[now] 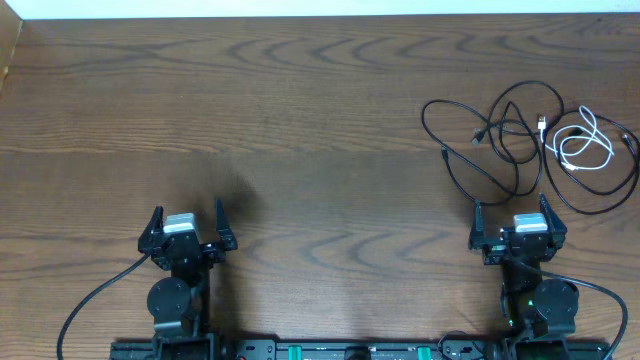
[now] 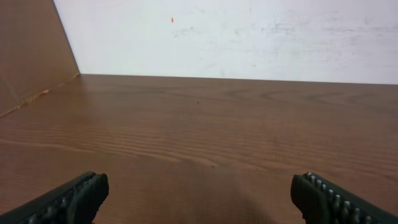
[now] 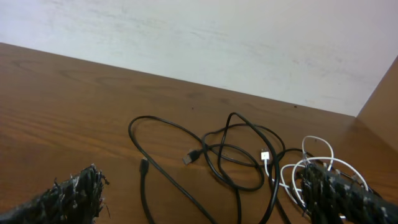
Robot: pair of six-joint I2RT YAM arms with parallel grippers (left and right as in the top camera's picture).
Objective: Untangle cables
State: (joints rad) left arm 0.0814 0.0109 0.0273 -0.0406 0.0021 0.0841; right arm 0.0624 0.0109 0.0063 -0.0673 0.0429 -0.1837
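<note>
The cables lie tangled at the table's right side: long black cables (image 1: 505, 135) loop over each other, and a shorter white cable (image 1: 582, 143) is coiled among them on the right. From the right wrist view the black cables (image 3: 230, 155) sprawl just ahead, the white cable (image 3: 311, 163) lying by the right finger. My right gripper (image 1: 510, 215) stands open just short of the tangle, holding nothing. Far to the left, my left gripper (image 1: 188, 220) is open over bare wood. The left wrist view shows my left gripper (image 2: 199, 198) with only tabletop between its fingers.
A white wall borders the table's far edge (image 1: 320, 16). A raised brown side panel (image 2: 28, 56) stands at the far left, and another (image 3: 380, 93) at the far right. The arms' own thicker black cables (image 1: 95, 300) trail near the front edge.
</note>
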